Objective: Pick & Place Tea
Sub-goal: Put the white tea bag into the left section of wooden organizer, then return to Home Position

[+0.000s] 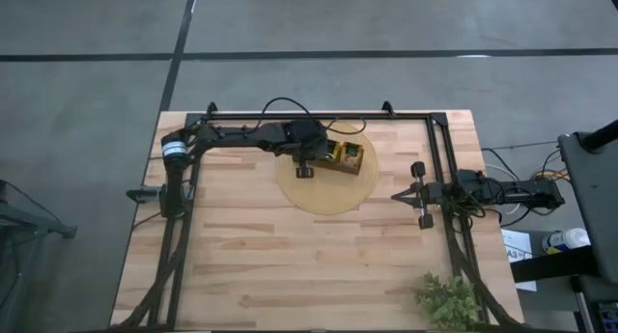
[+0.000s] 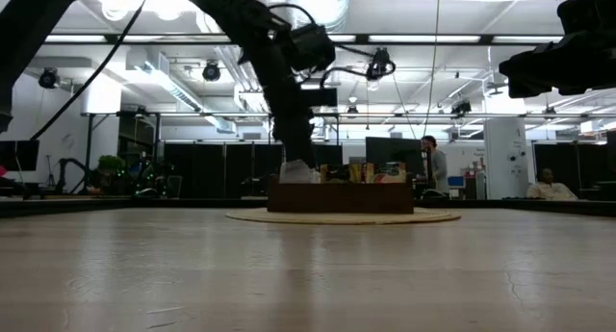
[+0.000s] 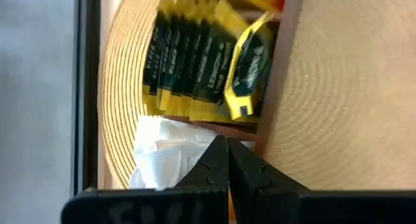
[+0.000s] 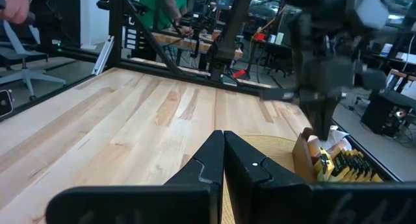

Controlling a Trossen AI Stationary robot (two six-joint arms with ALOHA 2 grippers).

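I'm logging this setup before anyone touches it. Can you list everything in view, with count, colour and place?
Table: one, light wood, under everything.
Round mat: one, straw-coloured, toward the table's far edge.
Wooden tray: one, brown, on the mat.
Yellow-green tea packets: a row, count unclear, standing in the tray.
White packets: a few, in the tray's next compartment.
Plant: one, green, near right corner.
Left gripper: shut, over the tray's end.
Right gripper: shut, waiting at the table's right side.
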